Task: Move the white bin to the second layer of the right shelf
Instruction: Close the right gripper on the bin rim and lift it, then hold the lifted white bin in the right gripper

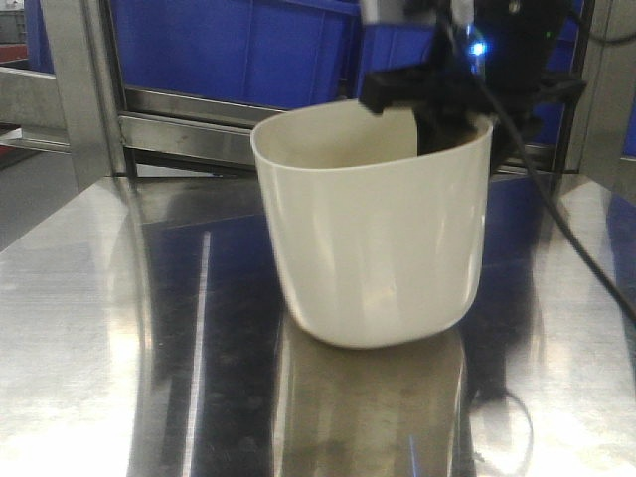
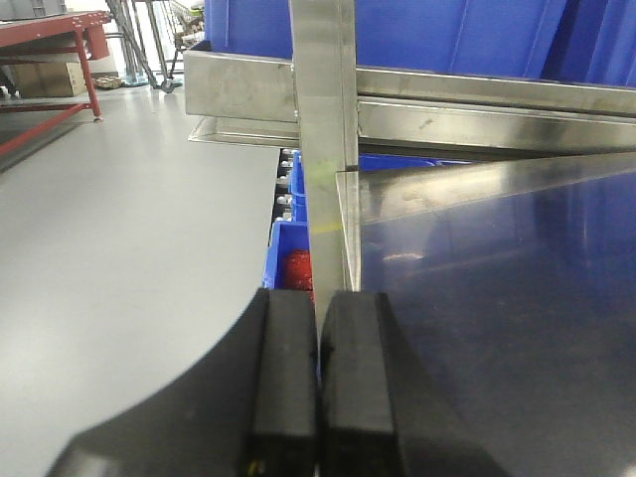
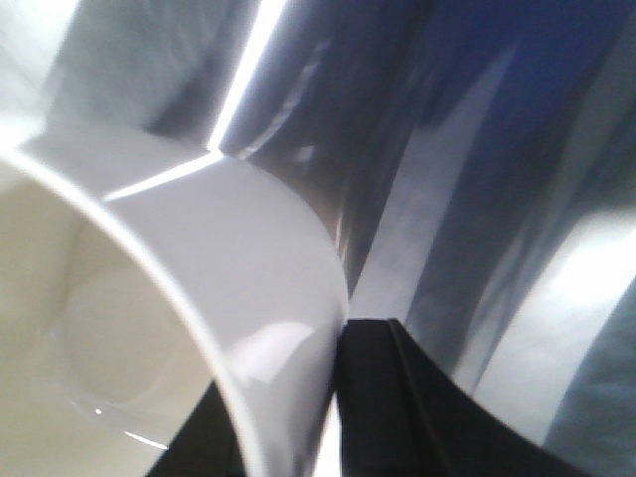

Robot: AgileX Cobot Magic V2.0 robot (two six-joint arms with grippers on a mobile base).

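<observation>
The white bin (image 1: 378, 238) hangs from my right gripper just above the mirror-like steel tabletop (image 1: 99, 328), leaning slightly, its base close to its own reflection. My right gripper (image 1: 437, 109) comes down from above at the bin's far right rim. In the right wrist view the bin (image 3: 229, 229) wall runs between the fingers of the right gripper (image 3: 298, 397), one finger inside and one outside, shut on the wall. The left gripper (image 2: 318, 308) is shut with nothing in it, at the tabletop's (image 2: 497, 298) left edge. The right shelf second layer is out of view.
Blue crates (image 1: 248, 50) sit on a steel rack rail (image 1: 179, 129) behind the bin. A steel upright post (image 2: 323, 149) rises just ahead of the left gripper, with a lower blue crate (image 2: 288, 248) beyond it. A black cable (image 1: 556, 219) hangs down on the right. Grey floor (image 2: 119, 248) lies left of the table.
</observation>
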